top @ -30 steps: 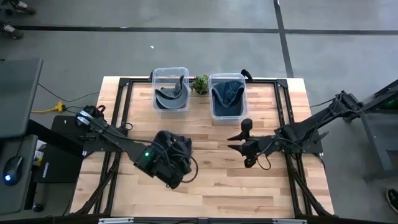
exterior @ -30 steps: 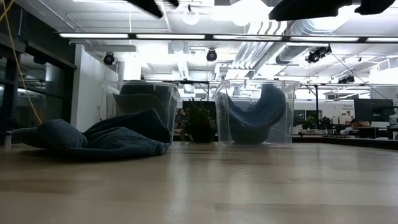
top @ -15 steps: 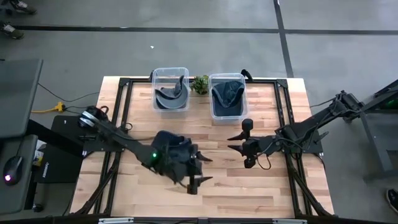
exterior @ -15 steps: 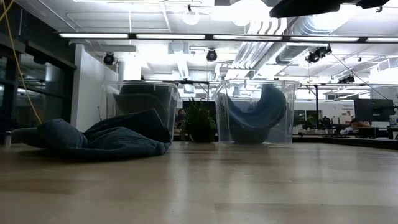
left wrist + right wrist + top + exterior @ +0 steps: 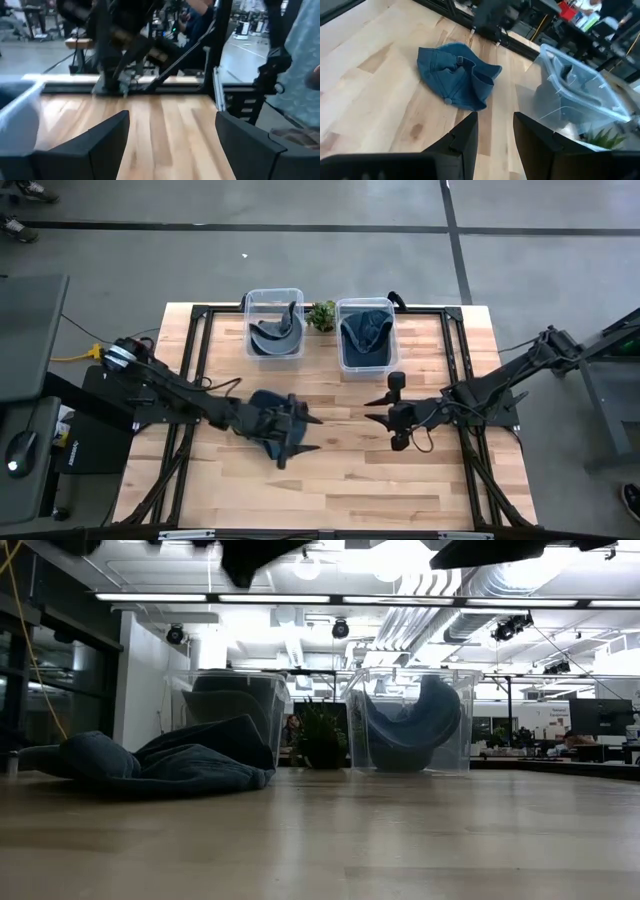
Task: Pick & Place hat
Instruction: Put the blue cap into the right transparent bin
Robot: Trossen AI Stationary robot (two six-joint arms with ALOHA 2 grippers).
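The left gripper hovers wide open above the blue cap; the right gripper, empty, stands part-open. Descending off-centre risks pinching only loose fabric.

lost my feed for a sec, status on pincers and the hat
Left pincer open, empty, above the dark blue fabric hat lying loose on the wooden table. Right pincer part open, empty, waiting mid-table. Nothing in the way.

Left tool overhangs the hat — hat partly hidden from above.
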